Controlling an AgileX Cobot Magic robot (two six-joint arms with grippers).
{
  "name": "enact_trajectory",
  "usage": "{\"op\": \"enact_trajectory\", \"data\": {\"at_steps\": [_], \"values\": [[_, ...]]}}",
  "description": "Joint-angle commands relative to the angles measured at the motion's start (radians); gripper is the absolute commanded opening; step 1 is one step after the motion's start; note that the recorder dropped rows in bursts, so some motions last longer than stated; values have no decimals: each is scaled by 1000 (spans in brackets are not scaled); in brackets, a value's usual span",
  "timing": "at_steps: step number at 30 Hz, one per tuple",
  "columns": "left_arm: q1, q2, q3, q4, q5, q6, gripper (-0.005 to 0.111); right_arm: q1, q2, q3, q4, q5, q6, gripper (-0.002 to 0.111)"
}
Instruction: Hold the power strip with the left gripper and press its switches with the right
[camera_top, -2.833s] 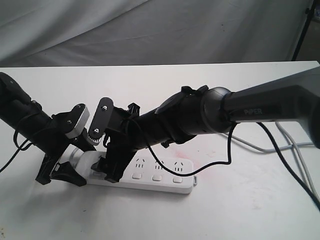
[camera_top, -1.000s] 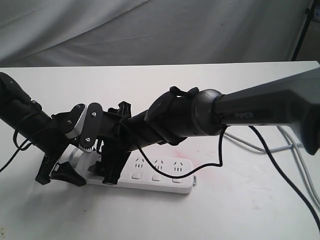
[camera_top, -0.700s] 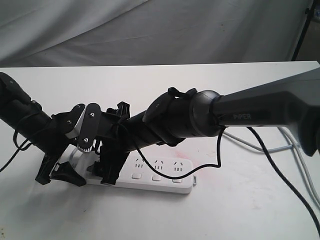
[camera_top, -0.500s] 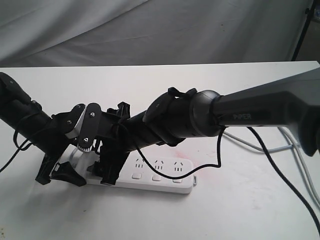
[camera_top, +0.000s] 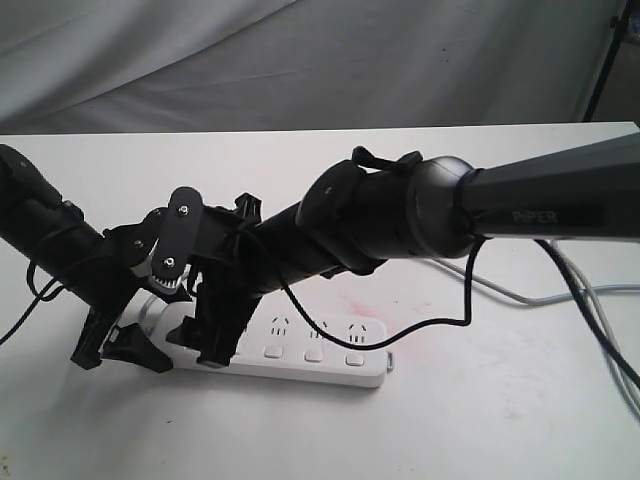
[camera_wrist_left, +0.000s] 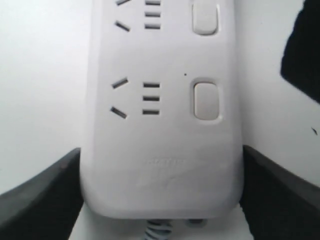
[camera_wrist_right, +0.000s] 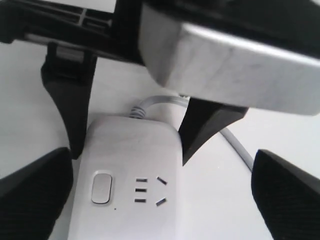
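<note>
The white power strip lies flat on the table. Three of its switches show in the exterior view; the others are hidden behind the arms. My left gripper is shut on the strip's cord end, and its fingers press both long sides of the strip. The right gripper hangs over the strip just beside the left one. It is open, its fingers spread wider than the strip. The end switch lies uncovered. The grey cord leaves the end.
Grey cables trail over the table at the right. A faint red stain marks the surface behind the strip. A grey cloth backdrop hangs beyond the rear edge.
My right gripper has slid left along the strip toward the left gripper, and its wrist has lifted a little. The left gripper and the strip have not moved.
</note>
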Motion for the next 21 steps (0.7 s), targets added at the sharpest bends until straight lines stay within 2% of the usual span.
{"op": "enact_trajectory", "data": {"at_steps": [1,8,21], "values": [[-6,-2,5,-5,-3,2,0,0,-26,2,-4,10,21,88],[-6,-2,5,-5,-3,2,0,0,-26,2,-12,8,21,88],[-6,-2,5,-5,-3,2,0,0,-26,2,-192,8,158,88]]}}
